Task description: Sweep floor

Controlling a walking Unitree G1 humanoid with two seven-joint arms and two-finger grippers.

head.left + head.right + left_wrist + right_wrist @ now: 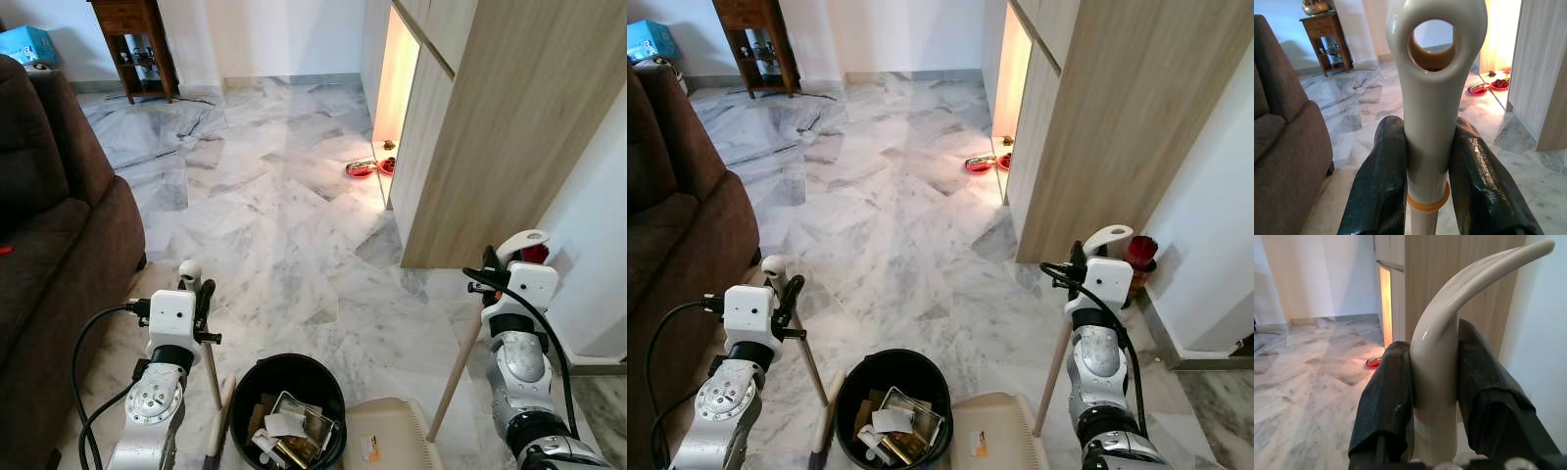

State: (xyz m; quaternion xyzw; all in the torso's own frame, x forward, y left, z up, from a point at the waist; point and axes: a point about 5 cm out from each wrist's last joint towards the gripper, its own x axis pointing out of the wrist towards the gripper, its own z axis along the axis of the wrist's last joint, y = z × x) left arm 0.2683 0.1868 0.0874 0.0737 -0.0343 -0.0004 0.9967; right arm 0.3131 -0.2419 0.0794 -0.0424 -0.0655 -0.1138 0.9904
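Marble floor [284, 225] looked swept; left gripper [1427, 161] pinched cream broom handle [1432, 73], right gripper [1432, 396] clamped cream dustpan handle [1449, 308]; black bin [289, 370] held debris; likely next: stow tools.

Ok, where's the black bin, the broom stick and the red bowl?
black bin [257, 377]: left eye view, on its front rim.
broom stick [1431, 98]: left wrist view, on the cream handle above the left claw [1431, 196].
red bowl [360, 169]: left eye view, on the bowl by the lit cupboard.
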